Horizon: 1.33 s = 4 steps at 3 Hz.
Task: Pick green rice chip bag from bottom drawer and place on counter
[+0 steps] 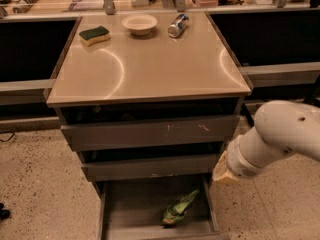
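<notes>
The green rice chip bag (178, 208) lies crumpled in the open bottom drawer (130, 209), toward its right front. The counter (150, 64) is the glossy tan top of the grey cabinet. My arm comes in from the right. Its white wrist and tan end (225, 171) hang just right of the drawer's right edge, above and to the right of the bag. The gripper's shut fingers show as the tan end below the wrist.
On the counter's far edge stand a green-topped yellow sponge (94, 34), a small tan bowl (139, 23) and a metal can lying on its side (177, 25). Two taller grey drawers (150, 131) sit above the open one. Speckled floor lies around the cabinet.
</notes>
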Tool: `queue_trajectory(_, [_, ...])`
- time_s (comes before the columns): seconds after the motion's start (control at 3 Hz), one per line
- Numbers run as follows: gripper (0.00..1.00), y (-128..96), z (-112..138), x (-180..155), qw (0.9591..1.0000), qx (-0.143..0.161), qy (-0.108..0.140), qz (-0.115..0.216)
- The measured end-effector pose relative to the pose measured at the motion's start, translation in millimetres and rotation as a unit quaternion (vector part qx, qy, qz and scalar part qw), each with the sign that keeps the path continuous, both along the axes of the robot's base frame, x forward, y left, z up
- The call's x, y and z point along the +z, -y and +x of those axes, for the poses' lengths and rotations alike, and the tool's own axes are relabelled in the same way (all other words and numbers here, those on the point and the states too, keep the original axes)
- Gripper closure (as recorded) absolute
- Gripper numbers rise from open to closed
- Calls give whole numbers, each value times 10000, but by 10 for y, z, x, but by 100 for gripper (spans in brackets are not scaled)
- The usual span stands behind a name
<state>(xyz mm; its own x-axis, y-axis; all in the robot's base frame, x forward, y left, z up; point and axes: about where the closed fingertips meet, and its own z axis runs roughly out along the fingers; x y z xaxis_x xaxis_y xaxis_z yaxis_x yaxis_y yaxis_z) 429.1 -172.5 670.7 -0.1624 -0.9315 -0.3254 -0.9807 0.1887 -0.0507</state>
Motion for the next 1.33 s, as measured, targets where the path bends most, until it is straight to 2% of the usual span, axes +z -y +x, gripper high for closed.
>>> queue_trajectory(0.33, [100, 174, 29, -743, 9984, 3, 206, 530])
queue_trajectory(0.67, [100, 306, 241, -1247, 9939, 118, 351, 1035])
queue_trajectory(1.0, [100, 377, 337, -1958, 9895, 163, 32, 1438])
queue_trajectory(1.33, [100, 293, 235, -2320, 9862, 102, -223, 1639])
